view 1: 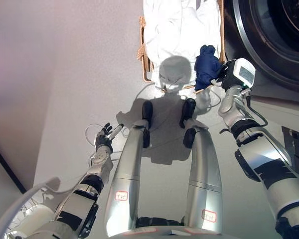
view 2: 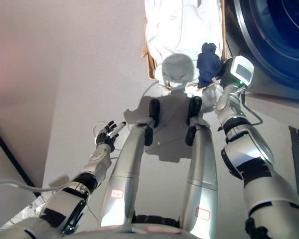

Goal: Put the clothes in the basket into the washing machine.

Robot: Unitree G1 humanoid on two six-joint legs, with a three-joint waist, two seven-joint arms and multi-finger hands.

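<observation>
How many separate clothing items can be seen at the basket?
2: a white garment filling the basket, and a dark blue garment at its near right corner by the right hand. More may lie underneath.

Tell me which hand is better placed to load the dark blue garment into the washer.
Right. The right hand is at the dark blue garment on the basket edge, beside the washing machine. The left hand hangs open over bare floor, far from both.
</observation>
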